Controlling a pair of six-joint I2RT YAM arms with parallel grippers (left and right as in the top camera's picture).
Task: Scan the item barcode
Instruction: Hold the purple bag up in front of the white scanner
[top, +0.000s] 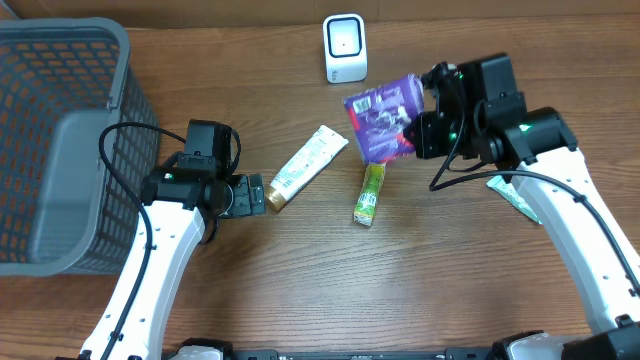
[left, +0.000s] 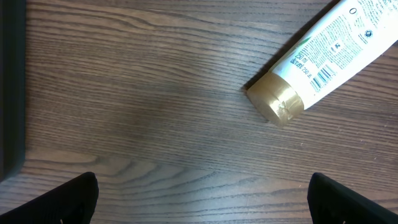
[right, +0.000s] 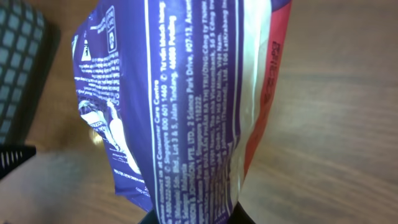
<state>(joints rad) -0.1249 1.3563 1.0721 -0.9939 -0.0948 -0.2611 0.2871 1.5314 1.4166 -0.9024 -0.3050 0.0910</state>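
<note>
A purple snack packet (top: 383, 120) hangs in the air below the white barcode scanner (top: 344, 48). My right gripper (top: 418, 128) is shut on the packet's right edge. In the right wrist view the packet (right: 180, 112) fills the middle, its printed back side toward the camera, and the dark fingertips pinch its lower end at my right gripper (right: 194, 218). My left gripper (top: 250, 195) stands open over bare wood, just left of the gold cap of a white tube (top: 306, 165). In the left wrist view the tube's cap (left: 277, 102) lies ahead of my left gripper (left: 202, 199), apart from both fingers.
A grey mesh basket (top: 60, 150) takes up the far left. A small green and yellow packet (top: 369, 194) lies in the middle, right of the tube. Another pale green item (top: 515, 198) lies partly under the right arm.
</note>
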